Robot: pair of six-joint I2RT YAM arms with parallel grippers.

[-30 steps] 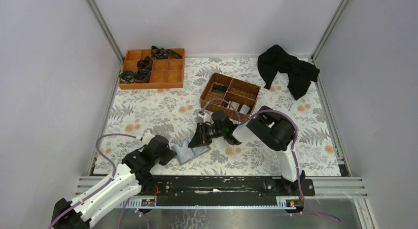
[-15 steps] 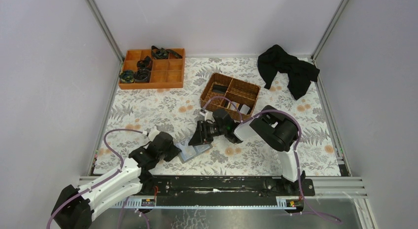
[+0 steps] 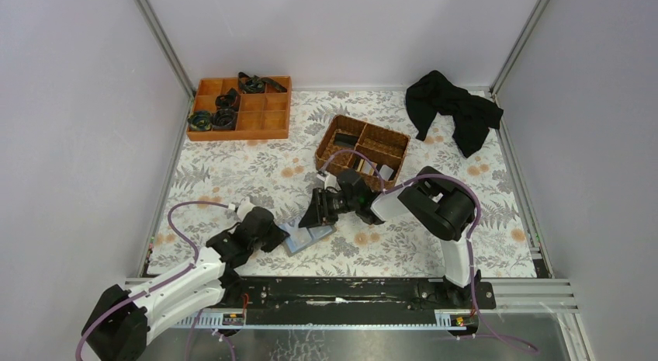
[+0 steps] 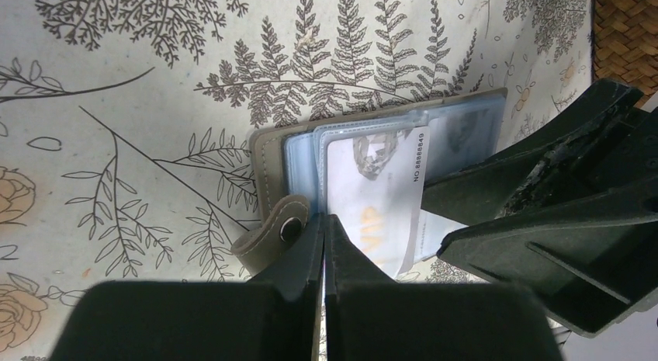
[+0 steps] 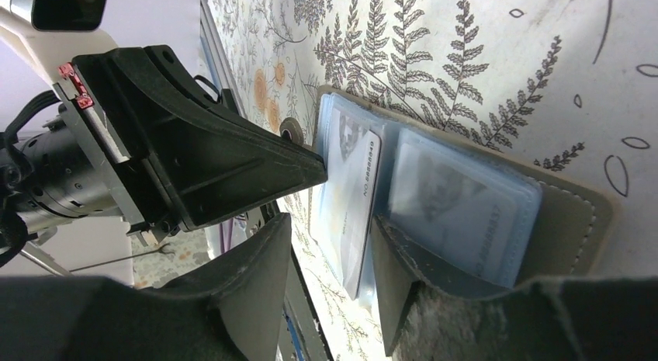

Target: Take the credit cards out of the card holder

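The card holder (image 3: 309, 237) lies open on the floral mat, clear sleeves up; it also shows in the left wrist view (image 4: 268, 155) and the right wrist view (image 5: 574, 213). A white credit card (image 4: 372, 190) sticks partway out of a sleeve (image 5: 349, 198). My left gripper (image 3: 281, 238) is shut, its tips (image 4: 324, 221) at the holder's near edge beside the snap tab (image 4: 279, 233). My right gripper (image 3: 306, 219) is open (image 5: 330, 229). Its fingers straddle the protruding card's end, and one finger (image 5: 403, 260) rests on the sleeves.
A brown wicker basket (image 3: 334, 140) with several cards in its compartments stands just behind the right gripper. An orange divided tray (image 3: 271, 124) with dark items is at the back left. A black cloth (image 3: 454, 105) lies at the back right.
My left gripper has moved right, up to the card holder's near edge. My right gripper has barely moved over the holder. The holder has turned a little.
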